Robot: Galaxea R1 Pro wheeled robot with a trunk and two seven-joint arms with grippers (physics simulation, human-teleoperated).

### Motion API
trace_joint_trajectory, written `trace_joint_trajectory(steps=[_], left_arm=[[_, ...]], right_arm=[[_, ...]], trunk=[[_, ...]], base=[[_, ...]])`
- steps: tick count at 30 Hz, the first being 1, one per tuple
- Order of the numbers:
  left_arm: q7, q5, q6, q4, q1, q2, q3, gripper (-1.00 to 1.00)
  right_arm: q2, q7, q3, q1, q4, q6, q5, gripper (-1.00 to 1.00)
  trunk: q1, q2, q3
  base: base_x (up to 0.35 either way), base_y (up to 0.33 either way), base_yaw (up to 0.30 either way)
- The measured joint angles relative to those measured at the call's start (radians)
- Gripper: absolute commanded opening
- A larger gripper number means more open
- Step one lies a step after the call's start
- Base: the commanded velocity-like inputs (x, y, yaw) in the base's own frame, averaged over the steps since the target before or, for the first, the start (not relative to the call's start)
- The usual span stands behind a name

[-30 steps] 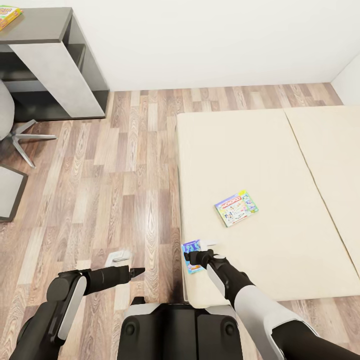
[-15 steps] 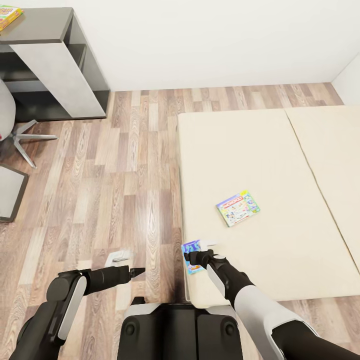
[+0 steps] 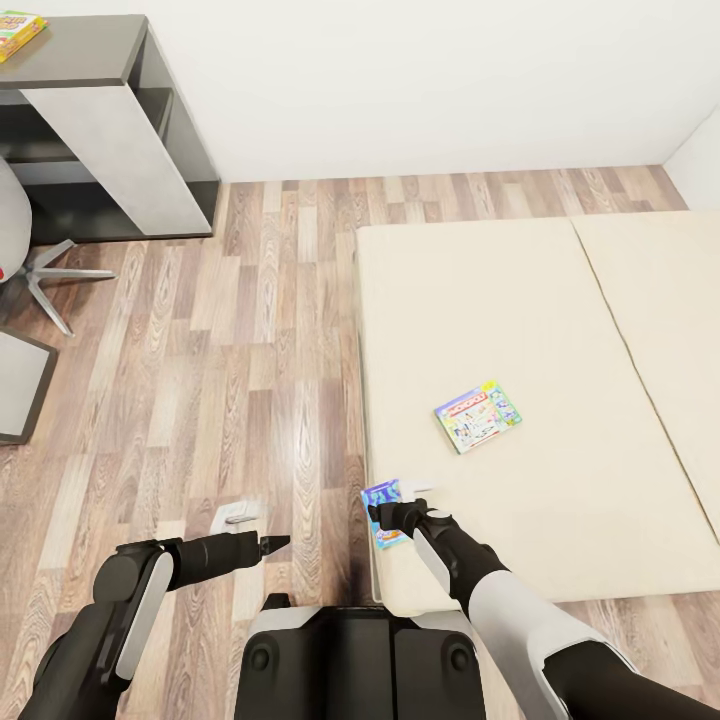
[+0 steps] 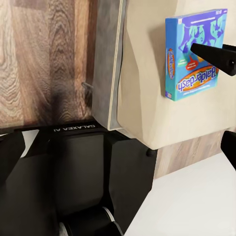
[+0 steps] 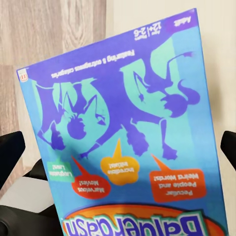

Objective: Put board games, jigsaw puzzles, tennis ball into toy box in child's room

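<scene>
**Robot reaches for blue game at the bed's edge**

The left end effector (image 3: 278,543) hovers over the wood floor (image 3: 200,350), holding nothing; whether its fingers are apart cannot be told. The right end effector (image 3: 383,517) sits over the blue board game (image 3: 381,496) at the bed (image 3: 520,300) corner, fingers spread either side, not yet closed. A square, level pinch looks wise before lifting. A second board game (image 3: 477,415) lies mid-mattress, well apart; the tabletop (image 3: 80,50) stands far across the room.

Head camera looks down; both wrist cameras closely share the blue game box (image 4: 194,54).
</scene>
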Motion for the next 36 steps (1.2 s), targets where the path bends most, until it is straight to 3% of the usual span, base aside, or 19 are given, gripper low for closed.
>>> trace_joint_trajectory(steps=[26,36], left_arm=[[0.0,0.0,0.0,0.0,0.0,0.0,0.0,1.0],[0.004,-0.002,-0.019,0.012,0.001,-0.016,0.0,1.0]], right_arm=[[0.0,0.0,0.001,0.0,0.0,0.0,0.0,1.0],[0.0,0.0,-0.022,0.01,0.023,-0.027,-0.011,1.0]], trunk=[[0.0,0.0,0.0],[0.0,0.0,0.0]], base=[[0.0,0.0,0.0],[0.0,0.0,0.0]])
